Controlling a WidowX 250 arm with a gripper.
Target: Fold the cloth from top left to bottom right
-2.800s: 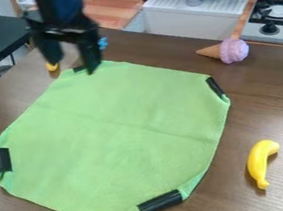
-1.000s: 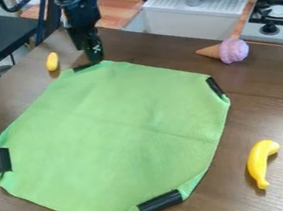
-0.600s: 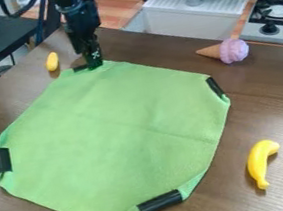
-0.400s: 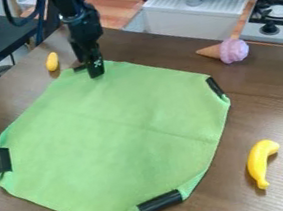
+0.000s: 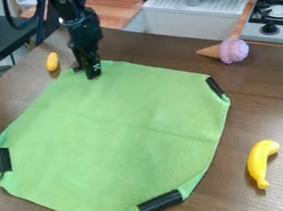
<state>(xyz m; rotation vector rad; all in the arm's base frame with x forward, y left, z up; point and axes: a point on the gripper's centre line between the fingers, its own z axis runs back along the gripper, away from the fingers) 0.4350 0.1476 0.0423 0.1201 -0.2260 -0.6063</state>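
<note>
Cloth (image 5: 121,131) lies unfolded, its far corner (image 5: 67,74) right by the jaws of the gripper (image 5: 92,75), apart or together one cannot tell; grasping seems underway, next needing a secure pinch.

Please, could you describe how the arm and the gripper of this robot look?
The arm is black, with narrow, angular segments. A dark cable curves beside it. The gripper is black too, slim and straight-sided, with a small white marking low on its side.
</note>
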